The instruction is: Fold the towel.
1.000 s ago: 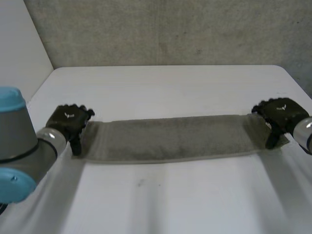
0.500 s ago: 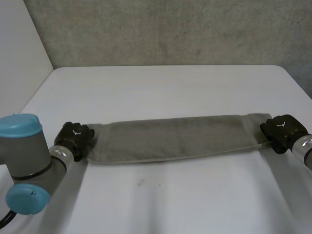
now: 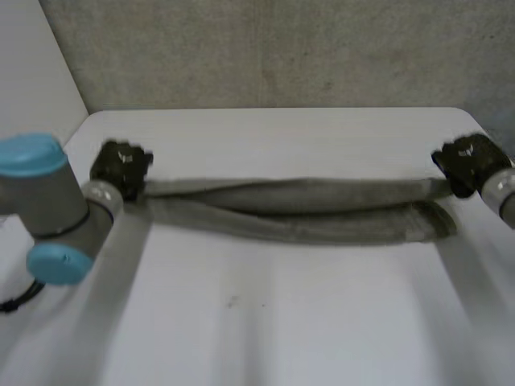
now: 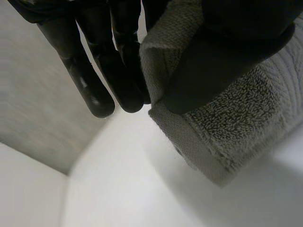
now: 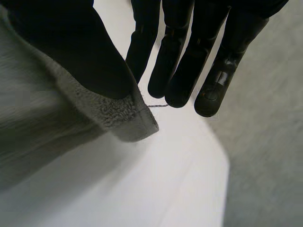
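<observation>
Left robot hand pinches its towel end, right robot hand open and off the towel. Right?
No: the right robot hand also pinches the towel, thumb clamped on a corner, as the right wrist view shows. The left robot hand does pinch its end.

The towel [image 3: 290,211] spans the head view's middle, over the table [image 3: 282,322]. The left hand [image 3: 119,165] is at its left end, the right hand [image 3: 465,161] at its right.

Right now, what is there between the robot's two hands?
In the head view, the towel spans the whole stretch between them, the left hand pinching one end and the right hand the other.
</observation>
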`<control>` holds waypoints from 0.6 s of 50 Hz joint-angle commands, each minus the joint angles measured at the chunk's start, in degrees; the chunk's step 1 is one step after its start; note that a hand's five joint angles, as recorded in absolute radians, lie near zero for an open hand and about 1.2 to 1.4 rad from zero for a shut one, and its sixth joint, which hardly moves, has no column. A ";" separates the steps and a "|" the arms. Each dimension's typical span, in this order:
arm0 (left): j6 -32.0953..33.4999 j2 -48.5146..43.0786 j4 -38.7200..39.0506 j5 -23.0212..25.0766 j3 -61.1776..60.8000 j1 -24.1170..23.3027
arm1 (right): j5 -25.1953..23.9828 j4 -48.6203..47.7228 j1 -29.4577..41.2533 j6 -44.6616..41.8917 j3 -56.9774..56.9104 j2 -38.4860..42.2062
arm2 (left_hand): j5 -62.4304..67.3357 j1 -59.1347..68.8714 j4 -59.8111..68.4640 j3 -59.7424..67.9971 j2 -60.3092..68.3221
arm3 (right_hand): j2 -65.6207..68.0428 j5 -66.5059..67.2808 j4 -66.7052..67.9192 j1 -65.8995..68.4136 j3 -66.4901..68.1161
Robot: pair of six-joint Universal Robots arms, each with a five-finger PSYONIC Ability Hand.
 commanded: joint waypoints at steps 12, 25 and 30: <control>-9.94 -2.75 -0.21 -0.74 39.75 -0.18 | 9.18 -21.11 9.06 19.20 -28.71 -2.90 | 11.90 13.54 10.33 10.39 10.76 | 12.94 14.14 11.78 24.76 12.26; -16.39 -1.94 3.21 -0.03 11.39 0.88 | 2.33 -20.41 9.68 19.56 -0.42 -6.17 | 11.90 13.54 10.33 10.39 10.76 | 12.94 14.14 11.78 24.76 12.26; -15.95 -3.88 4.71 0.23 2.68 2.11 | 0.30 -15.43 9.59 18.51 5.58 -3.01 | 3.23 4.87 1.67 1.73 2.10 | 12.94 14.14 11.78 24.76 12.26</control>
